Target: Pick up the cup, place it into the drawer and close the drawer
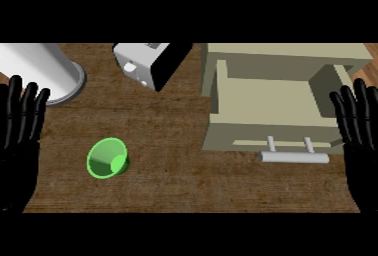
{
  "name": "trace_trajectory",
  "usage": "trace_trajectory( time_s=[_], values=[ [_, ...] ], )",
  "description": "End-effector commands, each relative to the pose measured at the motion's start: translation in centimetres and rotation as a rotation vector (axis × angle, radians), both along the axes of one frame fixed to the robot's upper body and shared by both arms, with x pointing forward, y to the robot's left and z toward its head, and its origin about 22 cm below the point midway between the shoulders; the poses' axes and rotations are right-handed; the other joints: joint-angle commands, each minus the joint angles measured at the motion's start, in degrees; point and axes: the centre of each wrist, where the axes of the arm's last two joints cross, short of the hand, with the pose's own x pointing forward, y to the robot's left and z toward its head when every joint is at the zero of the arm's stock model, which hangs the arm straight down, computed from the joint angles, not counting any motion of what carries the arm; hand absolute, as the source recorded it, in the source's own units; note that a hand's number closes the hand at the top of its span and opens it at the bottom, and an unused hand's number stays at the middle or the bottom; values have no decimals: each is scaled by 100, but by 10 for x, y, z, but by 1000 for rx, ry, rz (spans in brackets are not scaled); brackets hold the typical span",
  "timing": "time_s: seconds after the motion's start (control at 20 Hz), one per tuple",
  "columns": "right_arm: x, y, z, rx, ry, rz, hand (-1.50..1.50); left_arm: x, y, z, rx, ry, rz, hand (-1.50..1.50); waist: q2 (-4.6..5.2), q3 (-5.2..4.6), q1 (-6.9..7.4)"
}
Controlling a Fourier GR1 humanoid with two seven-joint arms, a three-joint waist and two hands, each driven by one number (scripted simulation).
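A green cup point(108, 158) lies on the wooden counter point(170, 120) at the lower left, its mouth facing up toward me. A beige drawer point(269, 107) stands pulled open at the right, its inside bare, with a grey bar handle point(294, 156) on its front. My left hand point(21, 125) rests open at the left edge, fingers up, some way left of the cup. At the right edge my right hand point(357, 125) is open too, fingers up, beside the drawer's right wall. Neither hand touches anything.
A large white cylinder point(38, 70) stands at the back left. A grey and black toaster-like appliance point(151, 62) sits at the back middle, left of the drawer cabinet.
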Motion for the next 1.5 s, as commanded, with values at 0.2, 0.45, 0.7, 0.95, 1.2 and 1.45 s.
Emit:
trace_trajectory(
  time_s=[0.2, 0.45, 0.7, 0.95, 1.2, 1.45],
  values=[
    [3, 1, 1, 4, 6, 34, -150, -3, 7, -7, -21, -6, -363, -150, 19, 282, -68],
    [0, 8, -9, 80, 91, 140, -150, -7, 17, -38, -188, 174, -499, -150, 21, 286, -72],
    [2, -3, -7, 70, 94, 143, -150, 4, 5, -30, -174, 172, -522, -150, 15, 290, -92],
    [17, 1, 0, 76, 78, 123, -150, -3, 4, -36, -184, 170, -529, -150, 15, 290, -80],
    [36, 14, 4, 85, 76, 135, -150, 12, 11, -39, -182, 185, -505, -150, 19, 289, -78],
    [8, 11, 19, 74, 81, 145, -150, 15, 27, -28, -154, 212, -454, -150, 13, 288, -101]
  ],
)
